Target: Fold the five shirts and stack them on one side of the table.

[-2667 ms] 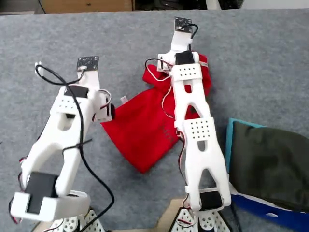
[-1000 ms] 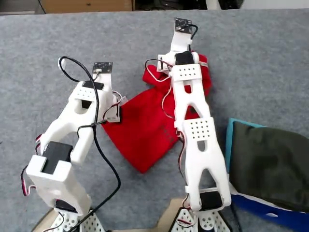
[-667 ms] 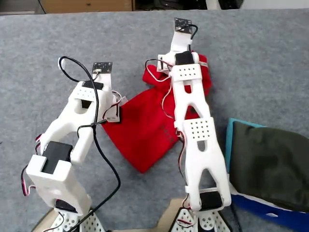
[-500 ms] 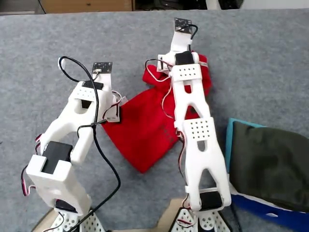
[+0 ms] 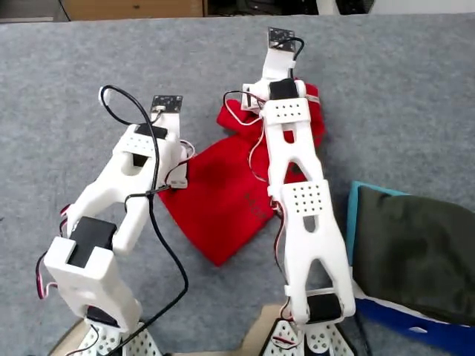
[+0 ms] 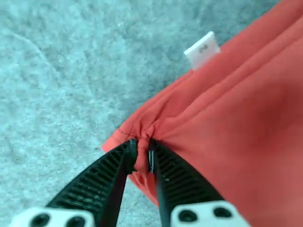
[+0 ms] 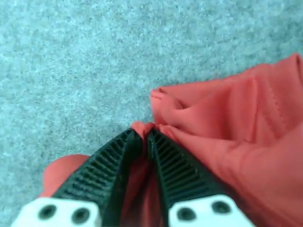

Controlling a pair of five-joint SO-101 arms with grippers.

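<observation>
A red cloth shirt (image 5: 223,200) lies rumpled and partly folded on the grey counter (image 5: 74,74), a white tag (image 6: 202,48) at its hem. One corner sits in the left gripper's (image 6: 142,151) closed jaws, and the bunched far end in the right gripper's (image 7: 144,137). Nearby, a folded dark olive shirt (image 5: 415,252) tops a folded teal shirt (image 5: 353,215) and a blue shirt (image 5: 423,330).

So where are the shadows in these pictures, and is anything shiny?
High view: soft, even light, faint shadows on the grey table, no glare. Left wrist view: a faint shadow on the table along the edge of the red shirt, near the white tag. Right wrist view: shadows in the shirt's folds.
</observation>
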